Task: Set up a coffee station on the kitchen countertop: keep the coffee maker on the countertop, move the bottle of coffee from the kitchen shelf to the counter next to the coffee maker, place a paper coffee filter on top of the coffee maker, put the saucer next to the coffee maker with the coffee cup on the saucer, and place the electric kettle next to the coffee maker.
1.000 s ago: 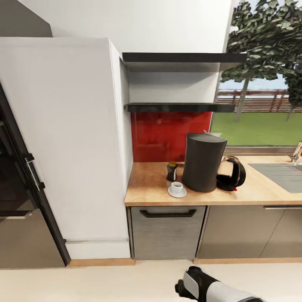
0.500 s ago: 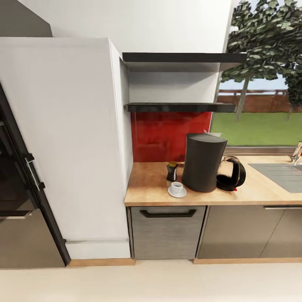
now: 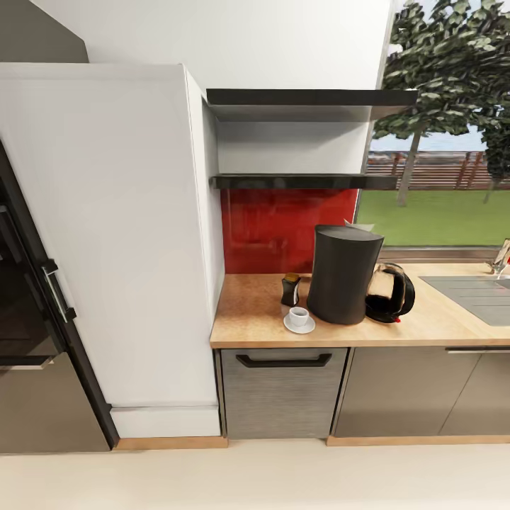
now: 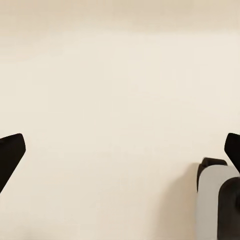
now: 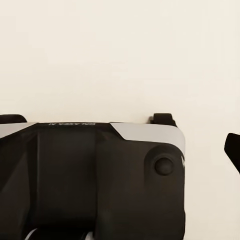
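Note:
On the wooden countertop (image 3: 248, 319) stands the dark cylindrical coffee maker (image 3: 343, 273), with a white paper filter (image 3: 358, 226) peeking over its top. To its left are the small dark bottle of coffee (image 3: 290, 289) and a white cup on a white saucer (image 3: 299, 320). The glass electric kettle (image 3: 389, 292) sits against its right side. My left gripper (image 4: 120, 150) is open over bare cream floor, its fingertips (image 4: 10, 152) far apart. My right gripper (image 5: 120, 150) is open above the robot's own dark body, and one fingertip (image 5: 232, 150) shows at the frame's edge.
Two dark wall shelves (image 3: 304, 180) hang above the counter, in front of a red backsplash. A tall white cabinet (image 3: 113, 234) and a built-in oven (image 3: 28, 319) stand to the left. A sink (image 3: 471, 294) lies at the right. Cream floor (image 3: 255, 478) lies between me and the cabinets.
The arm section seen at the bottom of the head view one second ago has dropped out of the picture. The things on the counter have not moved.

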### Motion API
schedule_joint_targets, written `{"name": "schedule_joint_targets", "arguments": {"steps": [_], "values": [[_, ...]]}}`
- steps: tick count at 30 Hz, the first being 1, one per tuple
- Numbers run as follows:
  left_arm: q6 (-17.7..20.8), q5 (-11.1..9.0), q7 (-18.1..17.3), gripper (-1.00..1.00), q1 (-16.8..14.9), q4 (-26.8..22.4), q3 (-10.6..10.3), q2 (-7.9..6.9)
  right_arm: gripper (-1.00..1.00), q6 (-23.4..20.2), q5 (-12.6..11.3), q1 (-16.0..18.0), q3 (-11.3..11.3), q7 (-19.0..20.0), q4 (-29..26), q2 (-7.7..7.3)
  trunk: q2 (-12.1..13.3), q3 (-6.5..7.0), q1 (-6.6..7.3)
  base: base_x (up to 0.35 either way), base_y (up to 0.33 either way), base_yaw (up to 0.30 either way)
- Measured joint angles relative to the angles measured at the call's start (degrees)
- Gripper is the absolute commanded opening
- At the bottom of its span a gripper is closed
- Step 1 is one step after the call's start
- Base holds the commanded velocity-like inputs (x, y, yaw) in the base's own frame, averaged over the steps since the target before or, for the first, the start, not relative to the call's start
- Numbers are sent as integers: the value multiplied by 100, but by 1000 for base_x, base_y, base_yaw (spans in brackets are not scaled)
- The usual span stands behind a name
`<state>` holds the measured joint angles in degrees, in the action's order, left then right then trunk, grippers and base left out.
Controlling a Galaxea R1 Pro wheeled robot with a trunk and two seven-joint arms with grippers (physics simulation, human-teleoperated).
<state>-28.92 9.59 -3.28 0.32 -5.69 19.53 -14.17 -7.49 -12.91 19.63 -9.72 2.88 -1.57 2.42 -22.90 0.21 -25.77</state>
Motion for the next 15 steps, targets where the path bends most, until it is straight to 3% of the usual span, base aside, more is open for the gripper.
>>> {"name": "schedule_joint_targets", "arguments": {"steps": [15], "values": [[4, 4, -11, 100, 2, 26, -22, 2, 100, 2, -6, -2, 10, -5, 6, -12, 0, 0, 0, 0, 0, 0]]}}
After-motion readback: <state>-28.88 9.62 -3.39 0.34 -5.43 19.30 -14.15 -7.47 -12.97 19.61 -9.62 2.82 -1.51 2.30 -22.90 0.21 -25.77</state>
